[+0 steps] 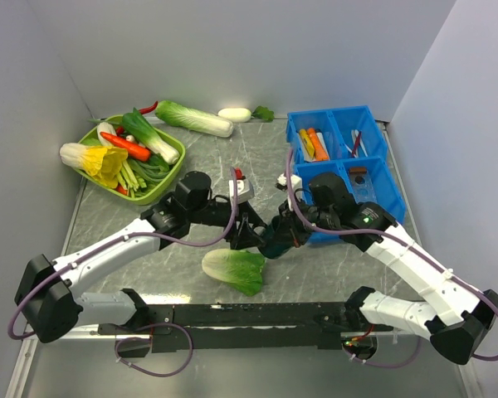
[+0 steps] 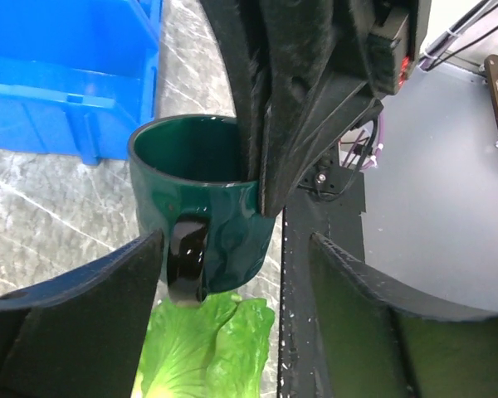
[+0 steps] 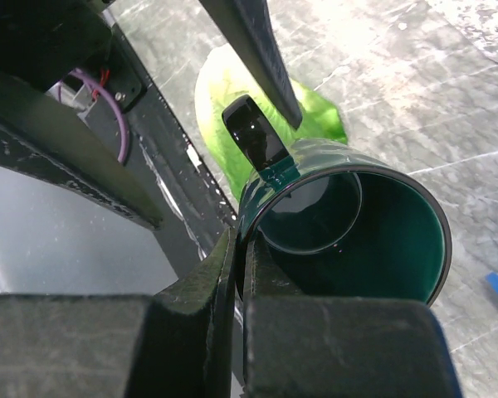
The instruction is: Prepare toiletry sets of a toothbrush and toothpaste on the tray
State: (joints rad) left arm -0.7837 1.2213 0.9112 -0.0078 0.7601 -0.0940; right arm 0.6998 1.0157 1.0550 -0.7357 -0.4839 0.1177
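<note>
Toothpaste (image 1: 312, 143): yellow + orange tubes lie in the far-left compartment of the blue bin (image 1: 361, 160). Toothbrush (image 1: 356, 143): thin sticks in the far-right compartment next to it. Neither item is in a hand, and neither is outside the bin.

You have no set laid out anywhere in view. Can't tell which item is meant as the tray.

What you do hold is a dark green mug (image 2: 224, 240), between the two arms on the near side of the bin. It is empty inside per the right wrist view. Its base hangs above the tabletop.

- Right hand (image 3: 242, 265): fingers pinched thin on the mug wall at the rim, one inside, one outside. Firm hold as far as seen.
- Left hand (image 2: 236, 249): jaws wide apart and straddling the mug on its handle side. There is a clear gap on one side, so no grip on it.

Lettuce leaf (image 1: 235, 269) lies just beside the mug on the near side. Green basket (image 1: 170, 178) w/ veg sits far left, well apart, and is not part of the job.

Judgement: progress approx. nil, prep stage only. The mug is prob. meant as a holder. Left to do: settle the mug, then fetch a brush + a tube, pair them, and repeat.
</note>
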